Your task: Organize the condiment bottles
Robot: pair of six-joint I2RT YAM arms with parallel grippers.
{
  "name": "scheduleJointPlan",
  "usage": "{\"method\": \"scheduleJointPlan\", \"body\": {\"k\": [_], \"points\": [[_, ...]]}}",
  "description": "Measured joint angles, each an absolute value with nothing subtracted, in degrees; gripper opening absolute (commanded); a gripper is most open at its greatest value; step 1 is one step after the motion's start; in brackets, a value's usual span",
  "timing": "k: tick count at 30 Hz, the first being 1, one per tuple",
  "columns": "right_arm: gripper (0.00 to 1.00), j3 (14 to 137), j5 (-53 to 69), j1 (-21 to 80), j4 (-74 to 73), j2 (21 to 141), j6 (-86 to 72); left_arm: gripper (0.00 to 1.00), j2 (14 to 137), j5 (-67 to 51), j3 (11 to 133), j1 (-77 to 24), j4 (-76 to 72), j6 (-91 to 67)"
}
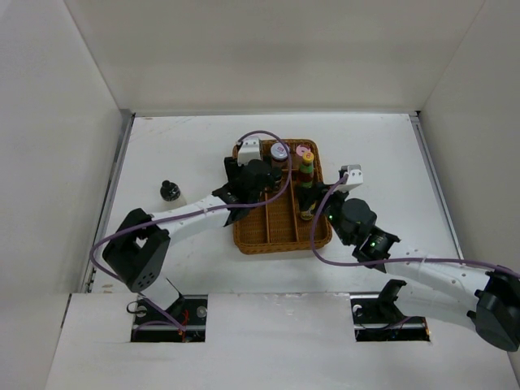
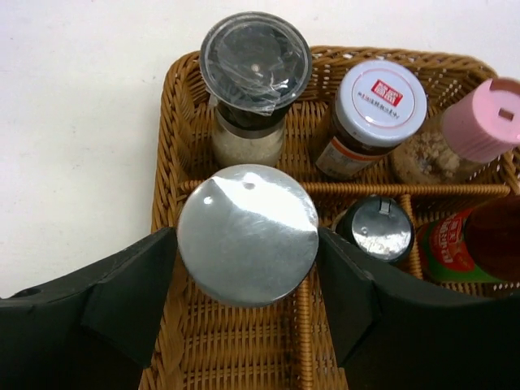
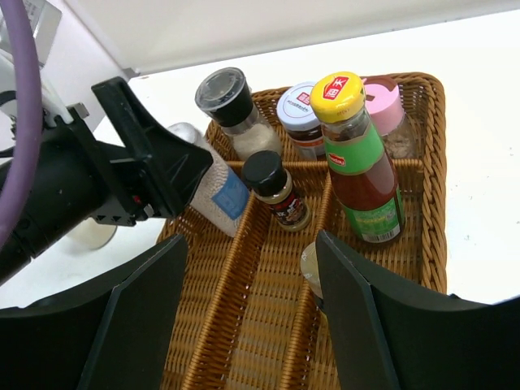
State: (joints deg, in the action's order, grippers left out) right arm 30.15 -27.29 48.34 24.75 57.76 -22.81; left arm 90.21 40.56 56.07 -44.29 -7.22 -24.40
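showing white plastic cylinder with silver cap (image 2: 248,211) in nine o'clock lane of brown wicker tray (image 2: 169,130), flanked by left gripper (image 2: 246,252), grip uncertain; right gripper (image 3: 250,244) spread, empty. likely light, rigid, slick: clasp mid-body.

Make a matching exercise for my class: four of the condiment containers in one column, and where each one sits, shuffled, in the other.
Containers
1. silver-topped shaker
2. clear-lidded grinder
3. pink-lidded jar
4. white-lidded jar

Places
A. far right corner of the wicker tray
B. between the fingers of the left gripper
C. far left corner of the tray
D. middle of the tray's far row

Pairs: 1-B, 2-C, 3-A, 4-D
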Motion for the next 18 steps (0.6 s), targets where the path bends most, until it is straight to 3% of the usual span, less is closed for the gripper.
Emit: {"method": "scheduleJointPlan", "body": {"k": [3,7,18], "points": [[0.71,30.2,-27.3,48.3,24.7,57.8,-22.8,0.85,89.6,41.3,55.9,-44.4,-7.9,-24.5],[0.71,30.2,-27.3,48.3,24.8,57.8,-22.8,0.87,84.8,41.8,54.7,-44.8,-7.9,-24.3],[0.73,30.2,-27.3,48.3,24.7,57.9,-22.9,0.70,57.8,48.5,48.0,-37.4,4.3,-28.3]]}}
